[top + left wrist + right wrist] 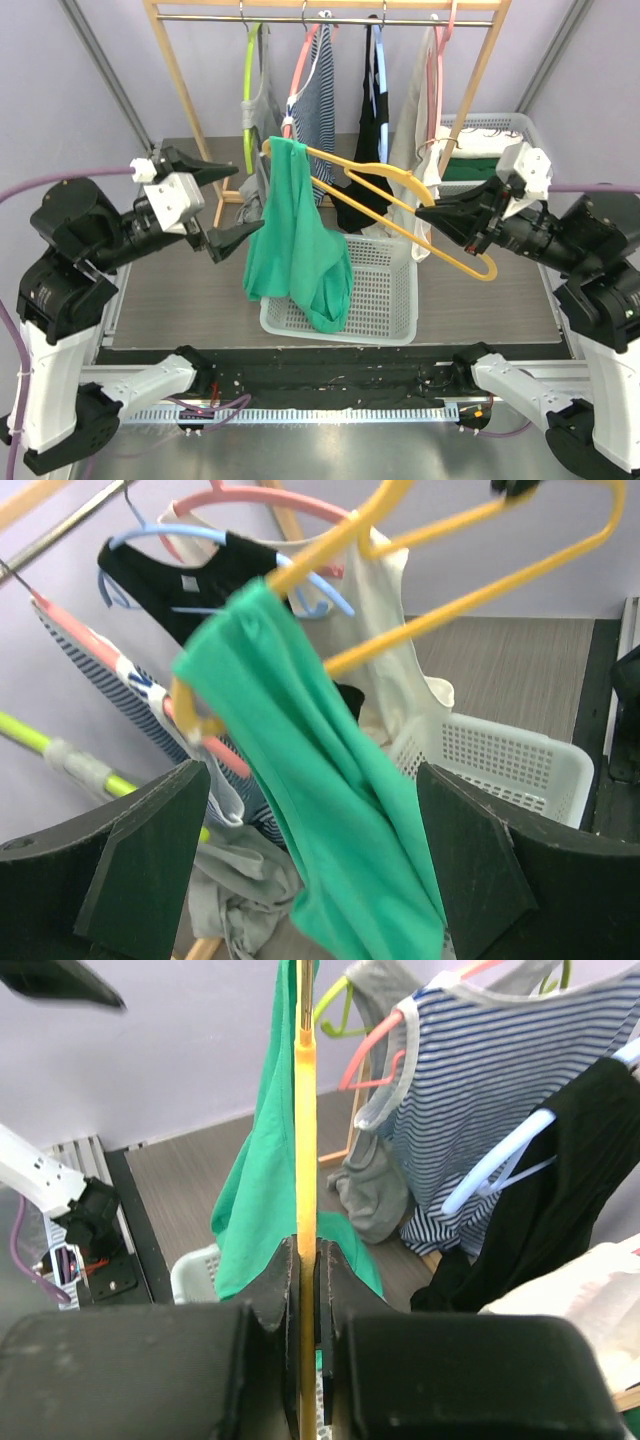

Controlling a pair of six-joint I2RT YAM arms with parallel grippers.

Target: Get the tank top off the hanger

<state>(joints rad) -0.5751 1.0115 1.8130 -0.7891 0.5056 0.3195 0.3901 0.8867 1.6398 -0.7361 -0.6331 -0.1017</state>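
A green tank top (295, 235) hangs bunched from the left end of a yellow hanger (400, 205), over a white basket (385, 300). My right gripper (428, 214) is shut on the yellow hanger (306, 1160) and holds it out level. My left gripper (232, 202) is open just left of the green top, not touching it. In the left wrist view the green top (340, 810) hangs between my spread fingers (150, 860), and the hanger (440, 540) runs above. The green top also shows in the right wrist view (262, 1190), behind the hanger.
A wooden rack (320, 15) at the back carries a striped top (318, 100), a black top (365, 180), a cream top (420, 130) and a grey garment (262, 150) on coloured hangers. A second white basket (490, 150) stands at the right rear.
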